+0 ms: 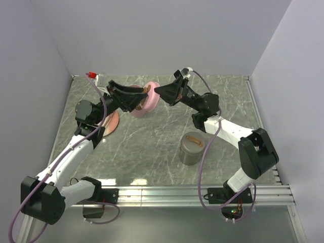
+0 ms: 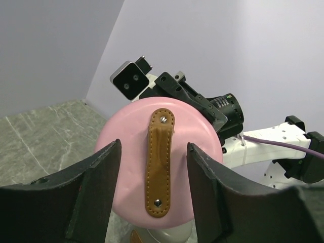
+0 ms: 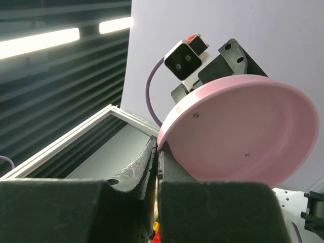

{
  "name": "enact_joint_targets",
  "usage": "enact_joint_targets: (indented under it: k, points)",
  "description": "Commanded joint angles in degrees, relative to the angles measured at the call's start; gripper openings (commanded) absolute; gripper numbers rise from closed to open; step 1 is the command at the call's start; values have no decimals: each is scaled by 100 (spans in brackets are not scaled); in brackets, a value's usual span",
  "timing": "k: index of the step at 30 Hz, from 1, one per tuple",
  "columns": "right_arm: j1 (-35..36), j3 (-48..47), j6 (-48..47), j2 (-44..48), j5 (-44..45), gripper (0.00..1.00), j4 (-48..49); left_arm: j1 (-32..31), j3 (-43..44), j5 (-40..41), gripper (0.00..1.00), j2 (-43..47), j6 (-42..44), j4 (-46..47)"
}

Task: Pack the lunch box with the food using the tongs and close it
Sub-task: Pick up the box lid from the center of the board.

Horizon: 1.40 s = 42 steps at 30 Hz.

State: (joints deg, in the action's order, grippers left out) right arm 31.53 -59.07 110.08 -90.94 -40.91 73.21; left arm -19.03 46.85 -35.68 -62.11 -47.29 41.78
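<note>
I have the pink lid up in the air over the far middle of the bench, tipped on edge between both arms. The right fingers are closed on its thin rim. The left fingers stand open to either side of the tan strap handle, touching nothing that I can see. The lid looks like smooth, hard plastic, a shallow round dish, light but slippery at the rim (a pinch there could let it swivel). So I judge the stitched, leather-like strap, riveted at both ends, the safer hold. The grey metal lunch box stands right of centre, toward the near edge. A plate lies by the left edge, partly under the left arm; I cannot make out food or tongs.
</note>
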Motion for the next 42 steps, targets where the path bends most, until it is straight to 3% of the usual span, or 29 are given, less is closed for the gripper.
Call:
enact_joint_targets:
  k: [1, 7, 12, 15, 16, 19, 20, 22, 27, 31, 35, 40, 41, 42]
  points:
    - [108, -43, 75, 32, 241, 0, 466, -92, 61, -71, 60, 14, 9, 138]
    - [187, -105, 92, 41, 232, 0, 484, -198, 43, -35, 52, -21, 62, 32]
    - [205, -96, 119, 23, 232, 0, 492, -207, 114, 79, 32, -47, 106, -99]
    - [222, -105, 127, 41, 241, 0, 475, -207, 158, 114, 16, -65, 114, -188]
    - [213, -105, 119, 41, 197, 0, 466, -207, 166, 140, 3, -65, 114, -205]
    - [213, -149, -4, 67, 48, 1, 195, -207, 210, 167, 1, -38, 141, -345]
    - [205, -149, -30, 85, 13, 4, 63, -189, 228, 167, 1, -30, 184, -433]
    - [143, -140, -127, 102, -23, 22, -69, -163, 316, 175, 1, 5, 263, -574]
    - [-85, -263, -776, 208, -374, 50, -859, 4, 605, 202, 1, 58, 676, -1319]
    - [-436, -307, -1365, 348, -594, 63, -1545, 83, 904, 228, 1, 67, 1202, -2023]
    - [-743, -508, -2313, 506, -857, 78, -3069, 101, 1378, 693, 0, 6, 2088, -3164]
    - [-1096, -1088, -4413, 735, -1068, 88, -5155, 101, 2432, 1780, 0, -582, 3600, -4676]
    - [-1131, -1446, -4791, 761, -1086, 89, -5994, 101, 2608, 1984, 0, -705, 3752, -5088]
    - [-1236, -1667, -5638, 744, -1121, 89, -6438, 101, 2949, 2160, 0, -985, 3866, -5318]
